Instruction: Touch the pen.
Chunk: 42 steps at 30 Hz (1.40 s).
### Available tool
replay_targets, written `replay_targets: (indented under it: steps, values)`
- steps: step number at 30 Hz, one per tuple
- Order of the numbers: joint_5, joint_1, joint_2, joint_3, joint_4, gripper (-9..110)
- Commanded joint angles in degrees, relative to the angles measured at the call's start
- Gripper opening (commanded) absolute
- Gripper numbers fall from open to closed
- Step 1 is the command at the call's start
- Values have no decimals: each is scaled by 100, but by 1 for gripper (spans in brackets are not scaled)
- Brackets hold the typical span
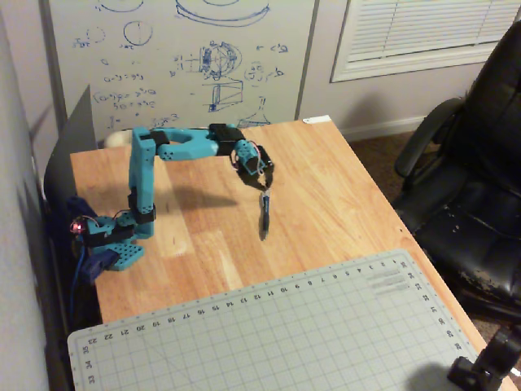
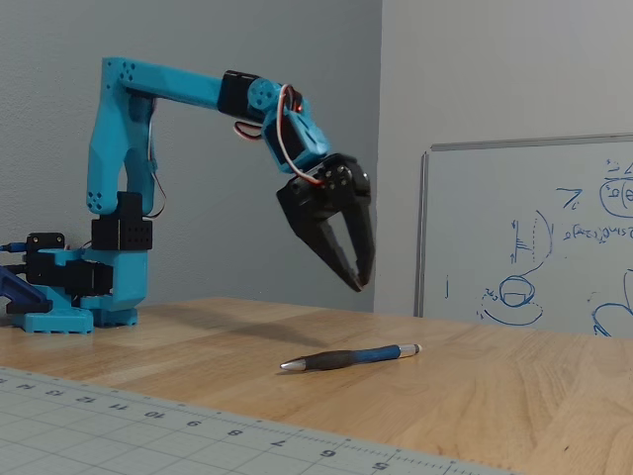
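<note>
The pen [image 2: 349,357] is slim and dark, with a blue section and a small silvery tip at each end. It lies flat on the wooden table [image 2: 514,396], untouched. Seen from above, the pen [image 1: 264,215] lies near the table's middle.

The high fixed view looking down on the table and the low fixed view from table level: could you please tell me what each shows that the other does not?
Only the high view shows the office chair, the window blinds and much of the cutting mat. Only the low view shows the side gap between the claw and the pen: the claw hangs clear above it, its fingers slightly apart. Both show the blue arm, the wooden table and the whiteboard.
</note>
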Motion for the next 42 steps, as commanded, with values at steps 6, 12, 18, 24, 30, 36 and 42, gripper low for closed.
replay_targets:
  steps: [6,12,18,24,30,36,42]
  values:
    - [62,211,-316,-976,97,1]
    - [18,255,-35,-246,88,1]
    - [-26,70,721,185,88,1]
    - [-26,105,993,475,88,1]
    - [-26,879,1011,686,88,1]
    - [-18,1011,1002,677,26,1]
    - [-26,932,993,589,9,1]
